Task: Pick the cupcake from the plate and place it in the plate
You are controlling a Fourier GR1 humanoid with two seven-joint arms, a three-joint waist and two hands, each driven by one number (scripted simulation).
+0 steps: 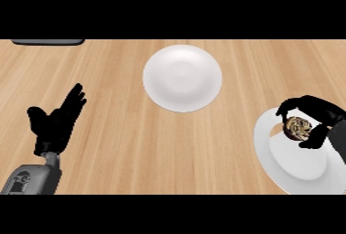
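The robot's right hand (316,119) is over the round white plate at the right edge (297,171) of the light brown wooden desk (121,151). Its black fingers (287,106) and thumb curl round the small brown cupcake with a swirly top (298,128), so it has hold of the cake. The cupcake sits near the top of that plate. I cannot tell if it is touching the plate or just above it.

To do this step well, the hand should lift the cupcake straight up first, so it does not bump the plate's rim. Then it should carry it left and away to the other round white plate (182,77), which lies well apart.

The cupcake looks tipped, its swirly top facing up toward us and a bit left. It is round, so no long side shows.

The left hand (55,121) rests open at the left, fingers up.
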